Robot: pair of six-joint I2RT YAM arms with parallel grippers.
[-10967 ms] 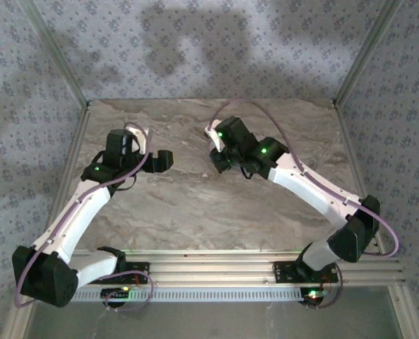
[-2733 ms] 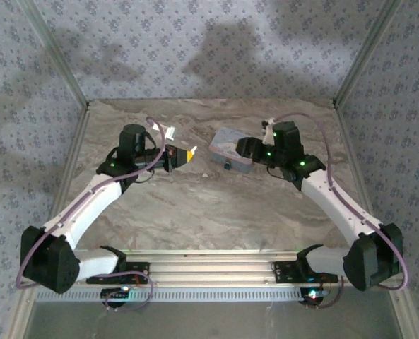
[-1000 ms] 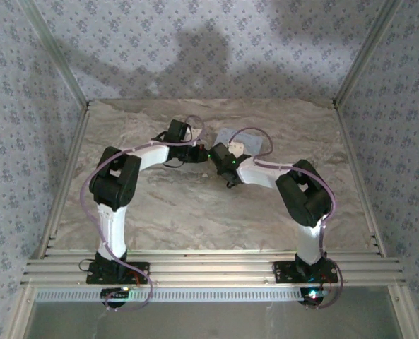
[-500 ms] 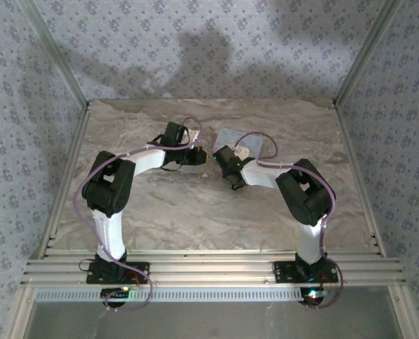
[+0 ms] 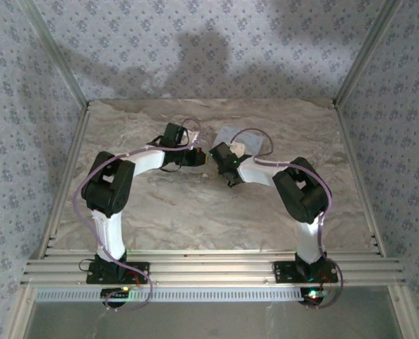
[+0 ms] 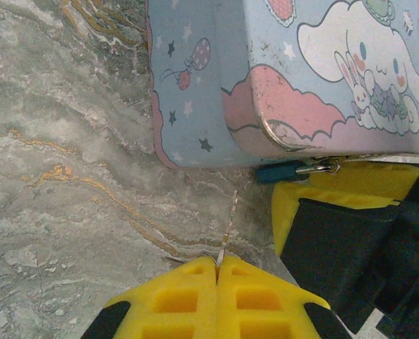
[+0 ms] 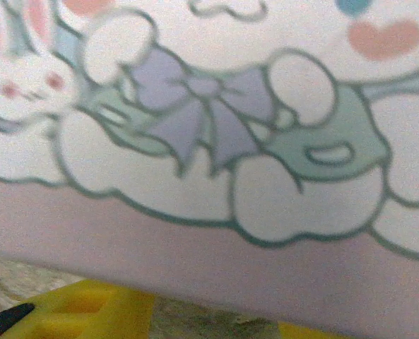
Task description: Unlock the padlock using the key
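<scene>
Table: marble-look top, grey-beige with darker veins and a few orange streaks – it runs from the near rails to the far wall.
Far wall: pale grey-blue covering with a small repeated flower motif.
Side walls: same covering on the left and the right.
Posts: bare metal, one slanting up from the far left corner, one from the far right.
Rails: slotted aluminium bars across the near edge.
Light: soft – broad blurred shadows lie on the far wall.

No legible text or numbers, even on the tin lid
</scene>
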